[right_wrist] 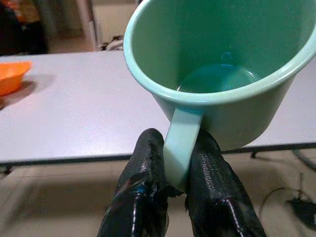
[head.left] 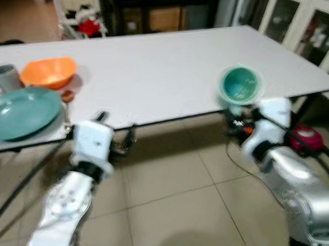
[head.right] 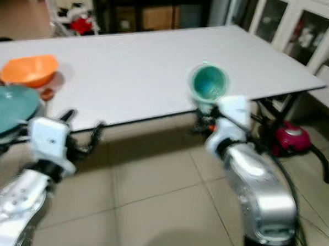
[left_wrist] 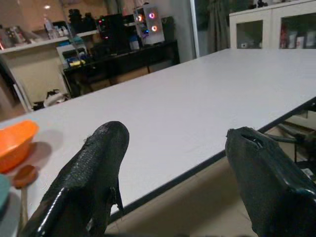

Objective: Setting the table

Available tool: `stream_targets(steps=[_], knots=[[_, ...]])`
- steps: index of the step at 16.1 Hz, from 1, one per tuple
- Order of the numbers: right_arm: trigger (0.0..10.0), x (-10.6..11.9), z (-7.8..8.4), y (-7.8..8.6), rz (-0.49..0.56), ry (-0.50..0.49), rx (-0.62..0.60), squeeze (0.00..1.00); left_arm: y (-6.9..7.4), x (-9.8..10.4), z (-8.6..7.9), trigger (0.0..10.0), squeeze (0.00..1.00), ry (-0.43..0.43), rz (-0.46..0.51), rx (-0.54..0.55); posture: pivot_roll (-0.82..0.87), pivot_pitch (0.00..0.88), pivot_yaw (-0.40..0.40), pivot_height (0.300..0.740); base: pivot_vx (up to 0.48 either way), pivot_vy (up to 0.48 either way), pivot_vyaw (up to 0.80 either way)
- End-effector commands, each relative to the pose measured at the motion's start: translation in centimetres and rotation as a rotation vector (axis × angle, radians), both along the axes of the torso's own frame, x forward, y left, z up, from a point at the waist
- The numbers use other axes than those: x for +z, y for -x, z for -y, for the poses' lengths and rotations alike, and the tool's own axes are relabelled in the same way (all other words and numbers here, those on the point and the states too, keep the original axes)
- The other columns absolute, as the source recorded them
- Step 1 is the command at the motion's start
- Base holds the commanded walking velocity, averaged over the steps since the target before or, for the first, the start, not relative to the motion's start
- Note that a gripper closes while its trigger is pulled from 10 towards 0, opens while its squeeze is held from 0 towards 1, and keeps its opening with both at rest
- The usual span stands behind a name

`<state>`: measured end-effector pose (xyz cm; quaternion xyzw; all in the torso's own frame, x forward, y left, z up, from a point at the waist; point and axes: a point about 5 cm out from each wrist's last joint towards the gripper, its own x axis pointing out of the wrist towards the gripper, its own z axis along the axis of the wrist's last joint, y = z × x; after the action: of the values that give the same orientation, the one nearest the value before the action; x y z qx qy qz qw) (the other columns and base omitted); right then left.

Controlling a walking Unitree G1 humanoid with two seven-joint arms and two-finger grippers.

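Right gripper (right_wrist: 177,170): textured black fingers pinching the flat handle of a smooth glossy teal plastic mug (right_wrist: 222,64), held at the table's near edge, right side.
Left gripper (left_wrist: 177,182): rough black fingers spread wide, holding nothing.
Long matte white table (head.left: 156,73): orange plastic bowl (head.left: 48,71), round teal plate (head.left: 21,113), grey cup (head.left: 6,77) far left.

No readable text, labels, brands or numbers anywhere. Checked the green mug (right_wrist: 217,74), orange bowl (head.left: 48,71), plate (head.left: 21,113) and white table (head.left: 156,73): all plain. Shelf stuff behind too blurry.
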<state>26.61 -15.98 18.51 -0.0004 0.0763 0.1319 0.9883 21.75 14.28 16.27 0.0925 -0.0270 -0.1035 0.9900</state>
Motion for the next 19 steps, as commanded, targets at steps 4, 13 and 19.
stream_targets(steps=[4,13,19], knots=[[10.0,0.0,-0.6,-0.2,0.003,0.006,0.01,0.0,-0.1,0.0,-0.8,10.0,0.0,-0.026,-0.003,0.028,-0.1,0.0,0.025,0.74,0.284,0.0,0.0],[10.0,-0.4,-0.8,-0.5,-0.01,0.02,0.018,0.0,-0.2,0.1,-0.9,10.0,0.0,-0.023,-0.007,0.017,-0.1,0.0,0.029,0.74,0.306,0.0,0.0],[10.0,-0.7,-0.9,-0.4,-0.014,0.017,0.014,0.0,-0.1,0.0,-1.0,10.0,0.0,-0.025,-0.01,0.02,-0.09,0.0,0.03,0.74,0.333,0.0,0.0]])
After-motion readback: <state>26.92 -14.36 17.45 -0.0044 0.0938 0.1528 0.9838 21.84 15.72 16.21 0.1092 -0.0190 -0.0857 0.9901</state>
